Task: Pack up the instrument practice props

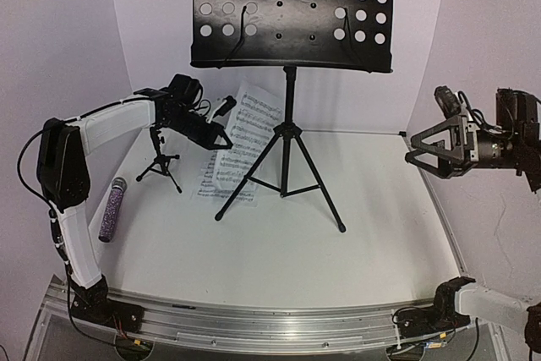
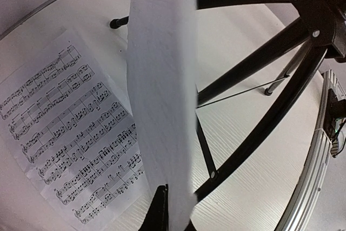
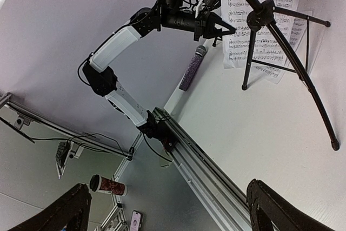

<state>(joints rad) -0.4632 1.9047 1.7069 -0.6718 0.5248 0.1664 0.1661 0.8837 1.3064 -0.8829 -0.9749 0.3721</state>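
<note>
My left gripper [image 1: 221, 139] is shut on a white sheet-music page [image 2: 162, 79], held up above the table; in the left wrist view [image 2: 173, 216] the page runs up from between the fingers. Another printed page [image 2: 65, 133] lies flat on the table [image 1: 226, 177], left of the tall black perforated music stand [image 1: 292, 14] and its tripod legs [image 2: 259, 63]. The small black mic stand [image 1: 161, 162] stands under my left arm. The purple glitter microphone [image 1: 112, 209] lies at the left edge; it also shows in the right wrist view [image 3: 192, 68]. My right gripper [image 1: 414, 156] is open and empty, high at the right.
The music stand's tripod legs [image 1: 287, 175] spread over the middle back of the white table [image 1: 355, 251]. An aluminium rail [image 1: 254, 323] runs along the near edge. White walls close in the back and sides. A paper cup [image 3: 108, 185] lies on the floor beyond the rail.
</note>
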